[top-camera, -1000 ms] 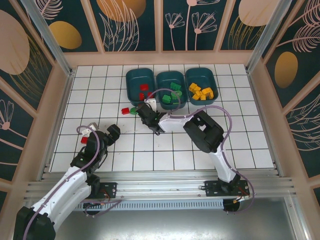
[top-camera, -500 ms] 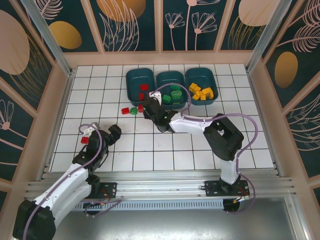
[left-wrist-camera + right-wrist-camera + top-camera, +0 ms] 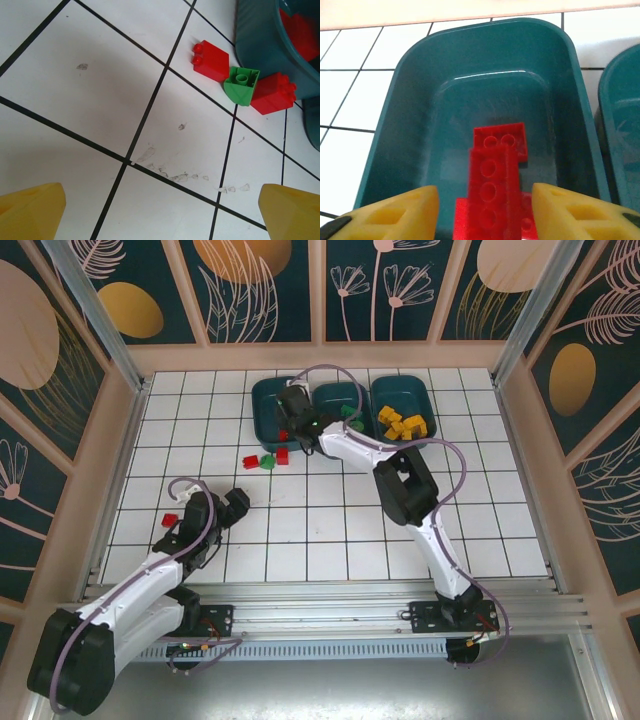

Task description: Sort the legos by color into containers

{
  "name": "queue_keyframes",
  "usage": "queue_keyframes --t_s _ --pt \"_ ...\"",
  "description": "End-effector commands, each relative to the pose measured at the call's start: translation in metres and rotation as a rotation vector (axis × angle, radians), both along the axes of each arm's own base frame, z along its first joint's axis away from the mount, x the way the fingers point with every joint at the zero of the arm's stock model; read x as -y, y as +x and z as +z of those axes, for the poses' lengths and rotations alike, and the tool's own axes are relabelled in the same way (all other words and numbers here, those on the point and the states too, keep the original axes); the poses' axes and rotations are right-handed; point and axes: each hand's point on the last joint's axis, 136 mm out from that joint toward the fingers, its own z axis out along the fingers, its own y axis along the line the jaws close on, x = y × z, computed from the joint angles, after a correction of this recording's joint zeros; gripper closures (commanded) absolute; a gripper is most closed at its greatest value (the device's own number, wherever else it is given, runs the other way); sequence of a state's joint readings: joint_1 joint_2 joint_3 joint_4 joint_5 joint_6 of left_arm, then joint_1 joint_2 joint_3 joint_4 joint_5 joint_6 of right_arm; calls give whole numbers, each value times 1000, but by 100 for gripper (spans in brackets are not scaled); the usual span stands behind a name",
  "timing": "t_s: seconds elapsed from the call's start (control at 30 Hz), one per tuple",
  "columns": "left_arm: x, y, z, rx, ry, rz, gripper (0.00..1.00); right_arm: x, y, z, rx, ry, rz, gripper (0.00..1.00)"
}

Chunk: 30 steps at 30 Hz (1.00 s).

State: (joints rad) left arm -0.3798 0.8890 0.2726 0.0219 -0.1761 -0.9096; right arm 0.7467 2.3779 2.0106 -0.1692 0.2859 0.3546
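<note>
Up close, the right wrist camera shows the right gripper [image 3: 485,194] parted over the left container [image 3: 405,130], a long red lego [image 3: 492,185] lying free between its fingers; the top view adds green legos [image 3: 352,413] in the middle container [image 3: 340,387] and yellow legos [image 3: 400,423] in the right container [image 3: 430,405]. The left gripper [image 3: 161,200] gapes wide, empty, over the counter [image 3: 90,100]; at its 1 o'clock, a green lego [image 3: 242,86] touches two red legos [image 3: 212,60].
</note>
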Motion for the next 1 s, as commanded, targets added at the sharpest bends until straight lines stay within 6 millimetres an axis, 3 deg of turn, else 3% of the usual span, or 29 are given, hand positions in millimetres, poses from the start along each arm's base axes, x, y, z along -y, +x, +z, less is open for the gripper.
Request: queue_keyframes --t_s 0.0,0.1,0.23,0.37,0.47,0.63,0.73,0.97 --pt "5 4 12 32 -3 -27 2 -7 -4 25 23 -24 41 41" --pt "5 5 13 22 4 -29 2 -2 -11 47 59 -24 32 39" --pt "4 4 13 27 -2 -20 2 10 -54 67 109 9 2 38" --pt "3 3 7 29 -11 -8 2 19 -107 27 32 52 -39 32" --pt "3 3 3 17 -7 -11 2 17 -127 -2 -37 66 -39 30" --pt "6 5 4 9 -7 -22 2 6 -127 -28 -92 92 -10 28" --pt "5 6 3 13 0 -20 1 -5 -120 -36 -110 111 29 28" --pt "2 8 -2 -10 25 -10 2 -11 -101 -59 -144 107 34 28"
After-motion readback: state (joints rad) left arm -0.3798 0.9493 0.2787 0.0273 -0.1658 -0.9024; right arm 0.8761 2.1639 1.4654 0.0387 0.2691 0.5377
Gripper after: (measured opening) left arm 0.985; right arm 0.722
